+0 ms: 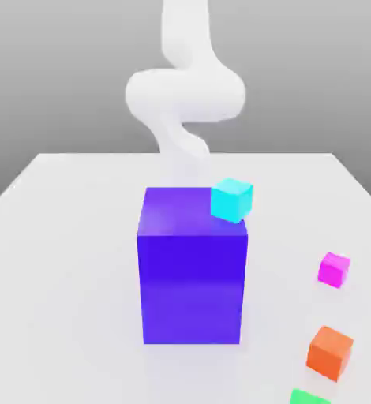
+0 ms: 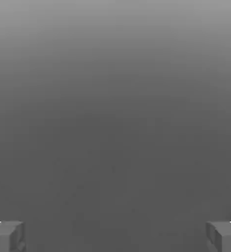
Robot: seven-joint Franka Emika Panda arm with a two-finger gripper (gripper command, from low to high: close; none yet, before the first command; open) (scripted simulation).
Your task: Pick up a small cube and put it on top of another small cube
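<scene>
While spread, hand point(image 2: 115, 237) off small cube point(image 1: 333, 269)

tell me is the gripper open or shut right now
Open. In the hand view the gripper has its two fingertips far apart at opposite edges, with nothing held between them.

Pale white table top point(image 1: 70, 260): smooth, faintly glossy, throws a soft blurred reflection under the big block.

Big blue-purple block point(image 1: 192, 276): smooth, plastic-looking, slight satin sheen on top face.

Small cyan cube point(image 1: 232, 199): smooth, flat colour, matt.

Small bright magenta-pink cube point(image 1: 333, 270): smooth, matt, lighter top face.

Small orange cube point(image 1: 330, 352): smooth, matt, same plain finish.

Small green cube point(image 1: 309, 397) at the frame edge: smooth as far as it shows.

White robot arm point(image 1: 185, 91): smooth, rounded, matt shell, plastic look.

Grey fingertips point(image 2: 7, 237) in the hand view: dull matt grey, hard-edged, with a white facet.
</scene>
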